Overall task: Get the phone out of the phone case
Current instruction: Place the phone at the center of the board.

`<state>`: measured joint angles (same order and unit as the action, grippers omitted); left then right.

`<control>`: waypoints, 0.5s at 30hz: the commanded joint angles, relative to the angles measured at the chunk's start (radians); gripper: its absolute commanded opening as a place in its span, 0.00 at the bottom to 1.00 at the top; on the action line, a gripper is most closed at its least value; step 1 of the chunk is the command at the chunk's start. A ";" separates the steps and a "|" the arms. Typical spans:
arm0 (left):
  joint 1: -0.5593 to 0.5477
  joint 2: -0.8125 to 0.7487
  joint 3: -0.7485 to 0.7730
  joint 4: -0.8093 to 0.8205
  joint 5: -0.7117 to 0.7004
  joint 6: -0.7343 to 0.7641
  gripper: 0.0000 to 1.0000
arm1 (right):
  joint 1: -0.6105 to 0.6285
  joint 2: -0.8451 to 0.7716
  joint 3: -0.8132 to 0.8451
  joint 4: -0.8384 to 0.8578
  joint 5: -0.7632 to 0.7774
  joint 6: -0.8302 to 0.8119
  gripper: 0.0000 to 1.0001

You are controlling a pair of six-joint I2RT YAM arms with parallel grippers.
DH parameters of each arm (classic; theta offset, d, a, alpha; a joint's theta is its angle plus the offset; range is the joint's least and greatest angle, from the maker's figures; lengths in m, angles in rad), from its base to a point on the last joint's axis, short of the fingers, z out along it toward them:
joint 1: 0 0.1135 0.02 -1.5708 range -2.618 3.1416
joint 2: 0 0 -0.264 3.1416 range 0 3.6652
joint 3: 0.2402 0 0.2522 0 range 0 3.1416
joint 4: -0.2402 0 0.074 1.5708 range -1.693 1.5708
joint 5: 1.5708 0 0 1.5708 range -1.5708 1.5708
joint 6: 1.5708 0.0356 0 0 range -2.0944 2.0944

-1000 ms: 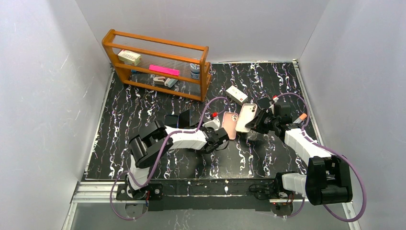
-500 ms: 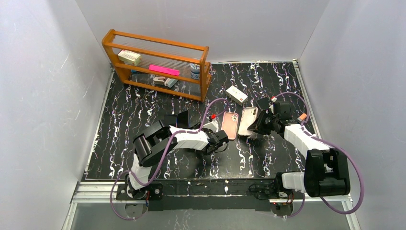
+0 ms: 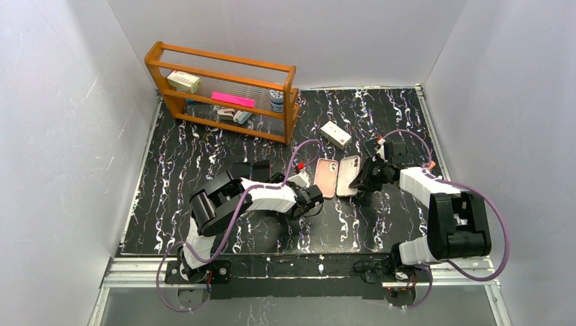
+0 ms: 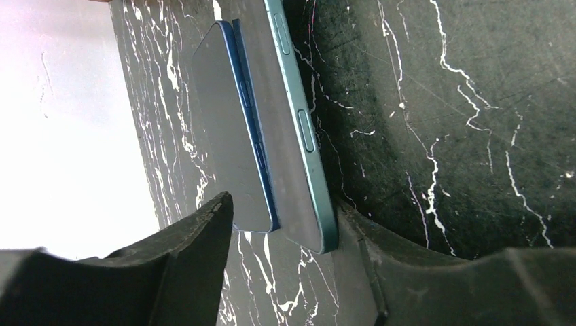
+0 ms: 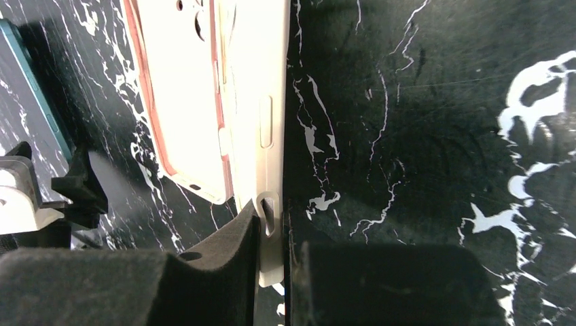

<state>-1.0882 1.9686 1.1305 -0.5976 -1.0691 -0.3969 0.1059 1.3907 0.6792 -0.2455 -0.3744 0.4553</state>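
Note:
An empty pink phone [image 3: 325, 178] case lies on the black marbled table; it also shows in the right wrist view [image 5: 183, 95]. The empty white phone case [image 3: 349, 175] sits right beside it, long edges close together. My right gripper [image 3: 365, 179] is shut on the case's side wall [image 5: 272, 102] near its lower corner, one pad on each face [image 5: 231, 272]. My left gripper [image 3: 282, 183] is open and empty, left of the pink case, its fingers [image 4: 183, 258] spread around the ends of two dark phones.
A blue-edged phone [image 4: 224, 136] and a teal-edged phone [image 4: 292, 115] lie side by side at the left gripper's tips [image 3: 253, 170]. A small white box [image 3: 335, 134] lies behind the phones. A wooden rack [image 3: 224, 92] with small items stands at the back left.
My right gripper has lowered the white case beside the pink one. The left gripper has shifted only slightly.

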 commanded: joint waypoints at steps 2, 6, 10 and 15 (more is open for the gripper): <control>0.002 -0.056 0.016 -0.024 0.004 -0.041 0.55 | -0.004 0.060 0.039 0.016 -0.102 -0.024 0.08; 0.002 -0.084 0.018 -0.026 0.031 -0.039 0.63 | -0.004 0.094 0.052 0.006 -0.116 -0.030 0.14; 0.003 -0.115 0.014 -0.029 0.051 -0.042 0.70 | -0.003 0.110 0.057 -0.007 -0.116 -0.037 0.24; 0.036 -0.120 0.010 -0.021 0.088 -0.034 0.71 | 0.001 0.129 0.072 -0.038 -0.090 -0.050 0.35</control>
<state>-1.0782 1.9137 1.1305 -0.6109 -1.0084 -0.4046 0.0978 1.4975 0.7071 -0.2508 -0.4561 0.4309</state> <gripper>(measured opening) 0.709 0.312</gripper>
